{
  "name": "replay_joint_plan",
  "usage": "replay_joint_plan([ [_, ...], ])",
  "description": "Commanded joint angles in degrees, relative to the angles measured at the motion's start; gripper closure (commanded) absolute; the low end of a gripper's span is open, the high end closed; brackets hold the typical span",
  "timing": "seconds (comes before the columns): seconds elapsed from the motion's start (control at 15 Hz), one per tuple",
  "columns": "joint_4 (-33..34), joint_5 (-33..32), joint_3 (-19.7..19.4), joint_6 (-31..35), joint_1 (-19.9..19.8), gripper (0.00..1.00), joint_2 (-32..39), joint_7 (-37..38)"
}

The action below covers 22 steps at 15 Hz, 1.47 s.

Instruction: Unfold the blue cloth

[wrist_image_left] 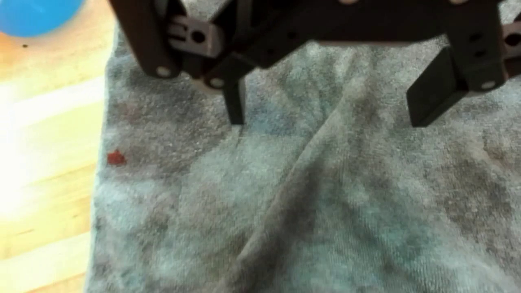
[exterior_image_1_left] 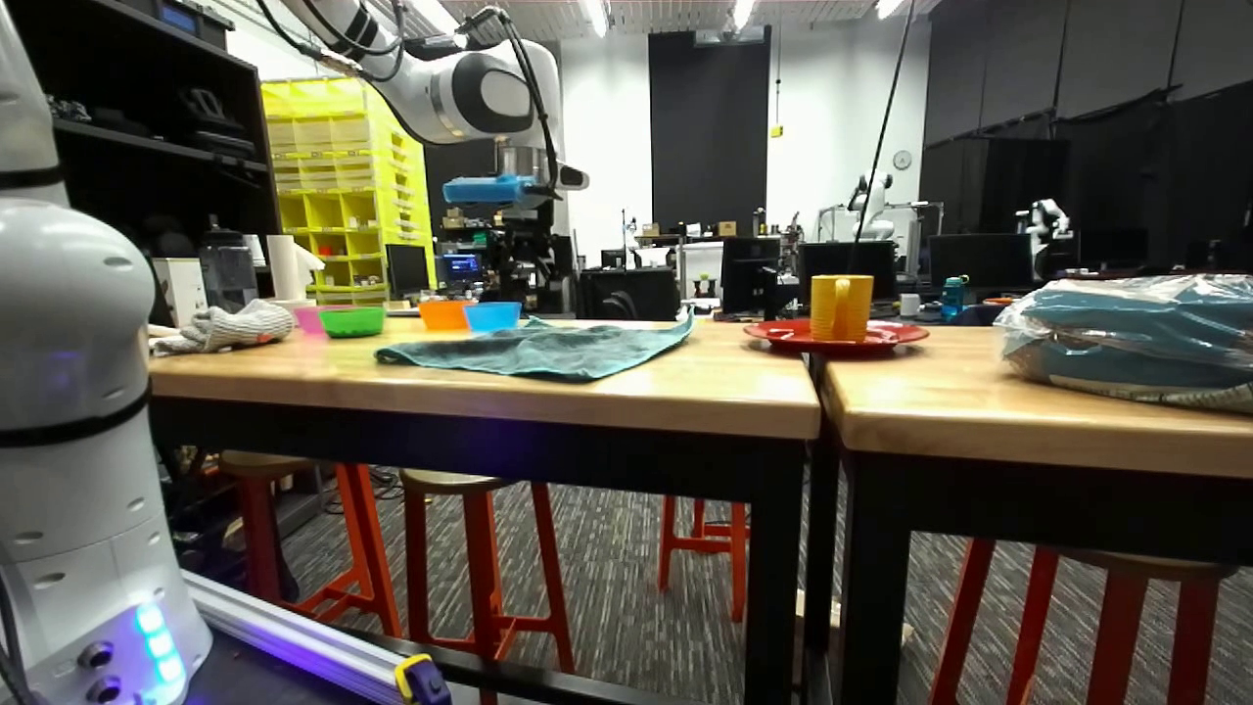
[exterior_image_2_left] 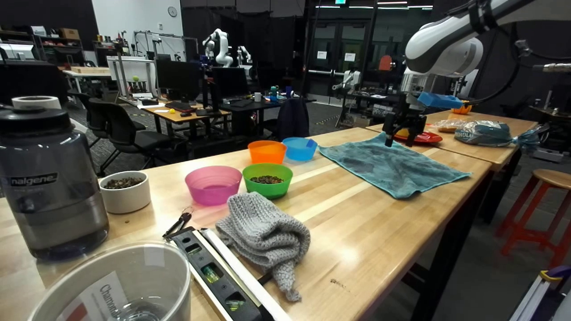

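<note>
Teal-blue cloth (exterior_image_2_left: 392, 169), thin, plain and creased, is spread mostly flat on the pale wooden table (exterior_image_2_left: 357, 240), close to the end edge where a second wooden table (exterior_image_1_left: 930, 392) is met. The cloth is set at a slant, so that one of its corners is pointed at the long edge nearest the white robot base (exterior_image_1_left: 88, 587). Above it the black two-fingered gripper (wrist_image_left: 328, 123) is carried by the white robot arm (exterior_image_2_left: 446, 58) and is parted wide. Beneath it the fabric is rucked diagonally, and a small red mark (wrist_image_left: 117, 158) can be seen near the cloth's edge in the wrist view.

At the join of the two tables a round red plate (exterior_image_1_left: 896, 336) is placed, with a ribbed yellow mug (exterior_image_1_left: 840, 305) stood upright on it. On the second table a bulky blue bundle in clear plastic (exterior_image_1_left: 1145, 338) is laid.

Toward the far long edge, near the cloth, a translucent blue bowl (exterior_image_2_left: 301, 154) and an orange bowl (exterior_image_2_left: 266, 157) are set side by side. Farther from the second table a pink bowl (exterior_image_2_left: 213, 195) and a green bowl (exterior_image_2_left: 270, 192) are stood; dark granules (exterior_image_2_left: 266, 179) are held in the green one. Nearby, a grey knitted cloth (exterior_image_2_left: 267, 229) is heaped beside a black spirit level (exterior_image_2_left: 223, 287). By the far long edge a dark translucent bottle (exterior_image_2_left: 49, 187) is stood upright, with a small white bowl (exterior_image_2_left: 128, 200) placed just beside it.
</note>
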Motion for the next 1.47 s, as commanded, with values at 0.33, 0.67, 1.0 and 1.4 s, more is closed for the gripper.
replay_joint_plan([
  [0.33, -11.4, -1.0, -0.6, -0.5, 0.6, 0.00, -13.3, -0.7],
  [0.67, -15.2, -2.4, -0.5, -1.1, 0.5, 0.00, -18.6, -0.9],
  [1.0, -18.2, -3.3, -0.6, -2.9, 0.7, 0.00, -23.9, -1.5],
  [1.4, -22.3, -5.2, 0.1, -4.2, 0.4, 0.00, -29.9, -0.4],
])
